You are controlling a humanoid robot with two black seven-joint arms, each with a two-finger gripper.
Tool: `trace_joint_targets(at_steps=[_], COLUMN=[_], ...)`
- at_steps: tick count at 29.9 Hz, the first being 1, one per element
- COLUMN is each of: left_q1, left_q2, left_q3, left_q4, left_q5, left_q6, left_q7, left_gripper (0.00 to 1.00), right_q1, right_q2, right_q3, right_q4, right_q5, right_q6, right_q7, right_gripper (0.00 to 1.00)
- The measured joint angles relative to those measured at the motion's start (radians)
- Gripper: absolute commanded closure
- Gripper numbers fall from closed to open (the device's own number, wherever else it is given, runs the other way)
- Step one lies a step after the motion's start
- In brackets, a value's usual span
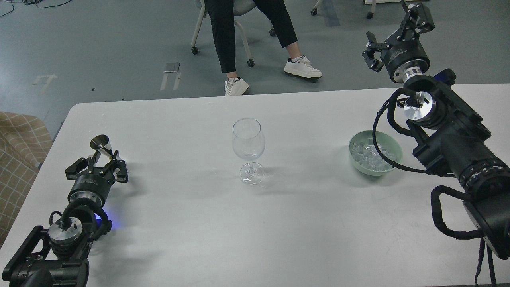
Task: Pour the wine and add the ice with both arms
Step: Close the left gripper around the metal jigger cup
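Head view: the wine glass [248,149] stands upright at the middle of the white desk [199,239], within reach of both arms, which suits a job shared between them. Its bowl looks nearly empty; whether any wine is already in it I cannot tell.

At about 9 o'clock from the glass, well apart from it, the left end effector [97,167] sits low over the desk with its fingers around a small shiny metal measuring cup [102,145]. The fingers seem pressed onto its lower part, holding it upright, probably so the clear liquid stays in until the tilt over the glass.

At about 3 o'clock from the glass rests a pale green bowl [375,153] heaped with ice [370,154], just beside the right arm.

The right end effector [392,34] hangs high beyond the far edge of the desk at about 1 o'clock, fingers spread and empty, likely parked clear until the ice is needed.
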Motion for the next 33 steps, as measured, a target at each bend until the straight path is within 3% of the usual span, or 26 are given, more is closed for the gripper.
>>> trace_joint_targets(at_steps=[5, 10, 33], left_q1=[-0.016, -0.039, -0.139], left_q2=[-0.002, -0.011, -0.021], left_q3=[-0.007, -0.007, -0.005], left_q4=[0.012, 0.059, 0.181], left_q5=[0.000, 0.000, 0.000], left_q6=[-0.003, -0.004, -0.003], left_q7=[0.006, 0.008, 0.014], left_gripper=[0.51, 0.38, 0.38], right_q1=[-0.008, -0.017, -0.023], right_q2=[0.000, 0.000, -0.001], right_q3=[-0.001, 0.001, 0.001], right_q4=[-0.001, 0.000, 0.000], right_q5=[0.000, 0.000, 0.000], right_q6=[0.000, 0.000, 0.002], right_q7=[0.000, 0.000, 0.000], right_gripper=[0.00, 0.00, 0.00])
